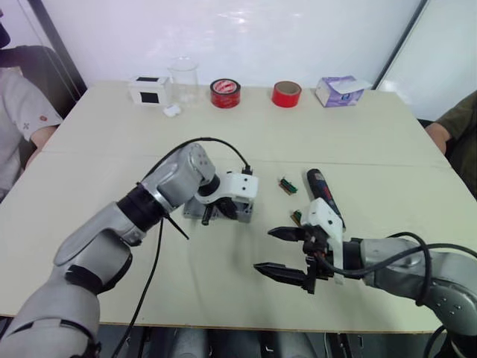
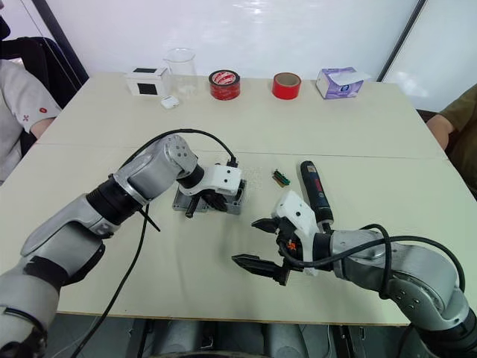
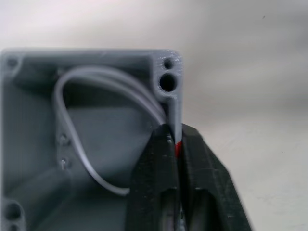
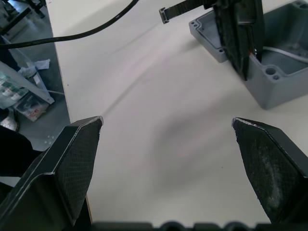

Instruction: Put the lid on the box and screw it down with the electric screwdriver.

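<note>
Beige tabletop (image 1: 358,142): the small open grey square box (image 4: 276,72) with a white wire inside sits near its centre. Left gripper (image 3: 177,149) is pinched onto one box wall. Right gripper (image 1: 287,253) hovers spread wide, empty, beside the black pen-shaped electric screwdriver (image 2: 315,190).

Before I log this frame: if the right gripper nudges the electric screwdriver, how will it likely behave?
The electric screwdriver is a round black cylinder lying flat on the table, so it may well roll sideways. It looks rigid, not floppy. The open right gripper would probably need a grip across its smooth barrel.
</note>
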Robot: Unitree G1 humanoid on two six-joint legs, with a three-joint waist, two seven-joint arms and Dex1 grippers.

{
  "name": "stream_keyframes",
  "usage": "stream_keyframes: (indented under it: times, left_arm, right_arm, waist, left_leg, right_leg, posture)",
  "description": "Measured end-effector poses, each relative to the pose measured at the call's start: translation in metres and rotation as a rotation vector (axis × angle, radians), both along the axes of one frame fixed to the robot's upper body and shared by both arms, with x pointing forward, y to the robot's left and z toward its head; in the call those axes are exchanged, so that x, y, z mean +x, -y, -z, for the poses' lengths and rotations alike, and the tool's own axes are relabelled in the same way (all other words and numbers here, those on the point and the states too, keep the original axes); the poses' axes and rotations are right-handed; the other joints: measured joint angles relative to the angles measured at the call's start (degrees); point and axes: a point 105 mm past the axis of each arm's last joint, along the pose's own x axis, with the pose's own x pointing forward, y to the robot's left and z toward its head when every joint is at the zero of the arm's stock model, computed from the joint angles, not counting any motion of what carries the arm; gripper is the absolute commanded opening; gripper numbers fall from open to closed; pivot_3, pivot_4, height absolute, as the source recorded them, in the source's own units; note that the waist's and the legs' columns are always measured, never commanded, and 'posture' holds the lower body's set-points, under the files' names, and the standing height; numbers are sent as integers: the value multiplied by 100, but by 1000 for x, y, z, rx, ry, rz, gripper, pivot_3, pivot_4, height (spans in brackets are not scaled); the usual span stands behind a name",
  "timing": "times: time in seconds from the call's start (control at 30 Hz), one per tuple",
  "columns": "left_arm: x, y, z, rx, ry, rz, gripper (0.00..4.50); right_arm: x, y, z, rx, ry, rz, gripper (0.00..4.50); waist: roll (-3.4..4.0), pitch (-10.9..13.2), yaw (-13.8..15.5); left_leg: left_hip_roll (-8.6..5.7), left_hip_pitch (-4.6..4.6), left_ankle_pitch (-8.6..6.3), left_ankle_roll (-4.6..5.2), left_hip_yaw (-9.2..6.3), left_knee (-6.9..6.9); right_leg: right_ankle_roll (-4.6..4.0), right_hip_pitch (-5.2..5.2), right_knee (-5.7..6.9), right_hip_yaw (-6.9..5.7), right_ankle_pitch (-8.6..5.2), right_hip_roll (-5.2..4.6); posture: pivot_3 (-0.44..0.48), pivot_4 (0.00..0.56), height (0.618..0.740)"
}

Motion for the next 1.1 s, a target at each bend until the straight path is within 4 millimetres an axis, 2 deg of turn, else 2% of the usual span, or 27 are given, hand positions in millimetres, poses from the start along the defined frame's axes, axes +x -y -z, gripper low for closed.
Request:
stream_keyframes:
  times: [0.23,0.33,0.47,0.67,0.8,1.03,1.1]
  left_arm:
    - [2,-2,0,2,6,54,56]
    - [-1,-2,-1,8,36,195,56]
    - [-15,-3,-6,0,18,403,56]
    - [-26,-4,-16,-21,40,581,56]
    - [-32,-11,-10,4,30,631,56]
    - [-39,-13,-6,32,17,683,56]
    - [-39,-13,-6,33,17,686,625]
  right_arm:
    - [-3,-1,1,9,-25,-7,4500]
    - [-9,-3,1,9,-35,-25,4500]
    - [-12,-3,2,4,-51,-32,4500]
    - [-7,5,-2,-29,-28,-20,4500]
    - [-10,12,0,-36,-54,3,4500]
    - [-16,8,-1,-18,-74,-7,4500]
    - [-17,8,-2,-18,-76,-10,4500]
  waist:
    - [0,-1,-3]
    - [0,-1,-3]
    - [0,-1,-7]
    - [0,-1,-3]
    - [0,0,-7]
    - [-1,0,-6]
    - [0,0,-4]
  left_leg:
    - [-1,2,0,0,-5,2]
    - [-1,0,0,1,-5,2]
    - [-1,-1,0,1,-3,2]
    - [0,-2,-1,2,-5,3]
    - [0,-2,-2,3,-5,3]
    - [0,-1,-1,3,-6,5]
    - [0,-1,-1,3,-6,5]
  right_leg:
    - [-1,6,1,0,0,-1]
    - [-1,5,0,-1,0,-1]
    - [-1,3,0,-1,0,-2]
    - [-1,4,-1,-1,0,-2]
    - [1,4,0,-1,1,-2]
    - [1,5,0,-1,1,-1]
    - [1,5,0,-1,1,-1]
  posture:
    - [0,150,740]
    - [0,150,740]
    - [0,150,740]
    - [0,150,740]
    - [0,150,740]
    - [0,150,740]
    - [0,150,740]
